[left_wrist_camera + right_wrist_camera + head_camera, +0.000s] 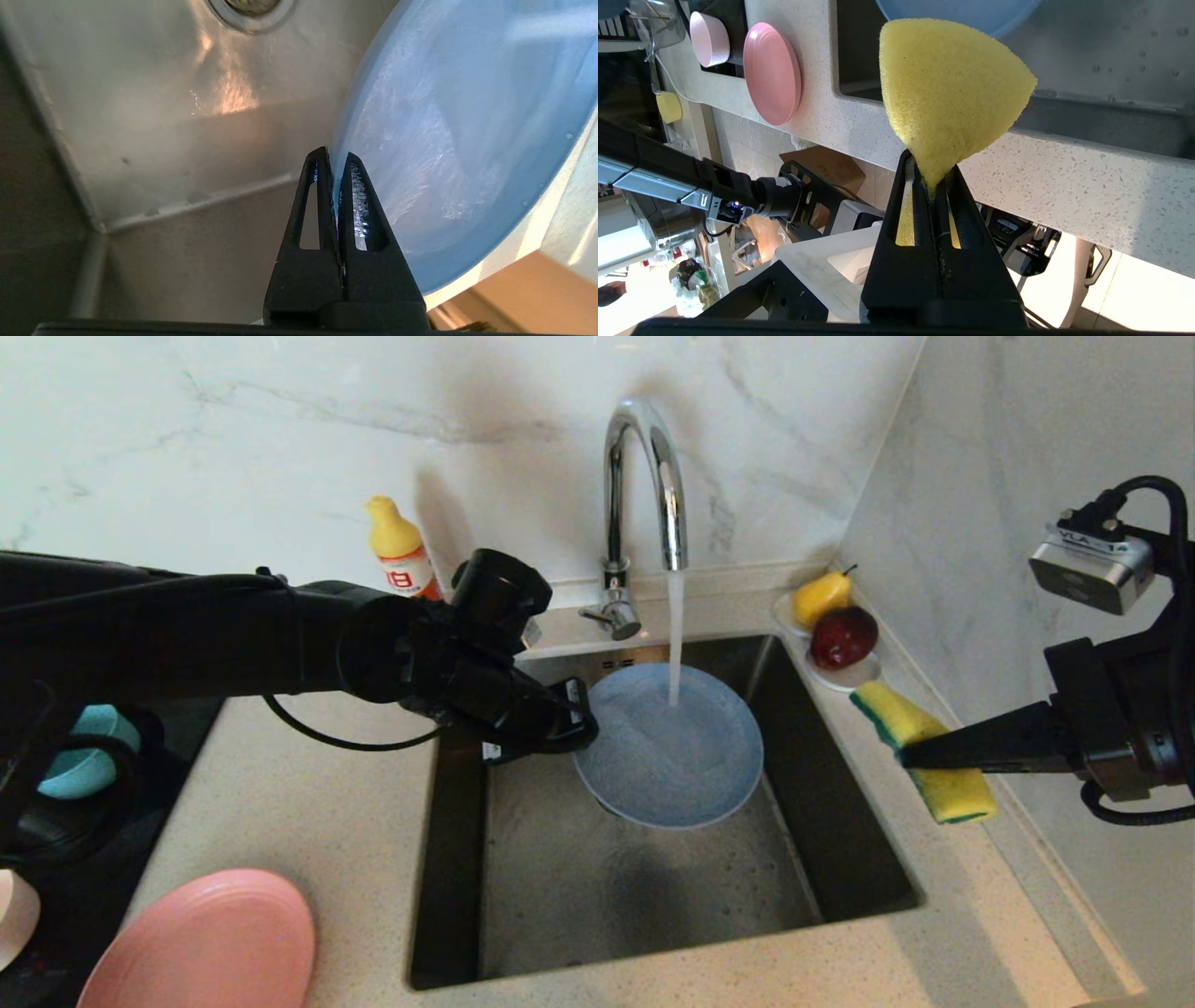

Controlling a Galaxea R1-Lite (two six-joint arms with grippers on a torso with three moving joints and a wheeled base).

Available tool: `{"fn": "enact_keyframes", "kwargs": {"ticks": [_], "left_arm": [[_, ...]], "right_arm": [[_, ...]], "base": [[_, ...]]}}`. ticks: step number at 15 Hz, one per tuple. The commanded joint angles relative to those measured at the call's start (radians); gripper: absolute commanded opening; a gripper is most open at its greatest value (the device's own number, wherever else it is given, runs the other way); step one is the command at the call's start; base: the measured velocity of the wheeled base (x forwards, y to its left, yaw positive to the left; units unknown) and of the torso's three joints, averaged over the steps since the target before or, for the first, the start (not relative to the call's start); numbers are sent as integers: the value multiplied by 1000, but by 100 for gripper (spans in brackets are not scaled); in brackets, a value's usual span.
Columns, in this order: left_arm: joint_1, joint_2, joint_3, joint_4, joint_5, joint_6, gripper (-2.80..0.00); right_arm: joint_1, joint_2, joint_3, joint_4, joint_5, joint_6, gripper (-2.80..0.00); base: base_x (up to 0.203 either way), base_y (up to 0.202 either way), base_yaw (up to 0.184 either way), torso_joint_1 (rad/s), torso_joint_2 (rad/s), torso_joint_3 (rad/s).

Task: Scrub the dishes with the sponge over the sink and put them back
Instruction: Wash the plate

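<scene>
- Grey-blue plate (667, 747): tilted over sink (653, 896), under tap stream; rim pinched by left gripper (334, 168), clamped tight.
- Sponge (924, 756): beside sink, squeezed in closed right gripper (930, 179).

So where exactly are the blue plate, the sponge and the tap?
grey-blue plate (667, 761): head view, middle of its wet face, held over the sink.
sponge (920, 747): head view, yellow foam beside the right gripper's fingers.
tap (642, 457): head view, top of the chrome gooseneck.
</scene>
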Motion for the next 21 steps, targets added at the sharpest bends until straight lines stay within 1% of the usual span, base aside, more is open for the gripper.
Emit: {"fn": "enact_keyframes", "kwargs": {"ticks": [1, 3, 4, 5, 7, 9, 10, 12, 13, 14, 17, 21], "left_arm": [[-10, 19, 5, 4, -2, -5, -280], [-18, 17, 11, 12, 2, -6, -280], [-17, 7, 20, 15, 26, -8, -280], [-17, -7, 31, 15, 73, -6, -280], [-10, -50, 62, 17, 190, 9, -280], [6, -113, 106, 16, 292, 58, -280], [10, -144, 127, 14, 354, 80, -280], [11, -187, 156, 9, 438, 108, -280], [11, -201, 162, 5, 478, 140, -280], [11, -203, 160, 4, 520, 155, -280], [11, -201, 154, 4, 619, 206, -280], [11, -198, 143, 3, 703, 244, -280]], "right_arm": [[2, -1, -7, 3, 3, 1, -280], [3, 2, -7, 3, 4, -1, -280], [8, 1, -7, 3, 4, -1, -280], [14, -1, -7, 3, 4, 1, -280], [15, 2, -5, 3, 4, 1, -280], [15, 15, -1, 2, 4, 0, -280], [15, 19, 1, 2, 4, 1, -280], [15, 27, 1, 2, 4, -1, -280], [15, 30, -1, 0, 4, -1, -280], [15, 31, -2, 0, 4, -1, -280], [17, 27, 1, 0, 4, -1, -280], [17, 25, -2, 2, 4, -1, -280]], "base": [[0, 0, 0, 0, 0, 0], [0, 0, 0, 0, 0, 0], [0, 0, 0, 0, 0, 0], [0, 0, 0, 0, 0, 0], [0, 0, 0, 0, 0, 0], [0, 0, 0, 0, 0, 0], [0, 0, 0, 0, 0, 0], [0, 0, 0, 0, 0, 0], [0, 0, 0, 0, 0, 0], [0, 0, 0, 0, 0, 0], [0, 0, 0, 0, 0, 0], [0, 0, 0, 0, 0, 0]]}}
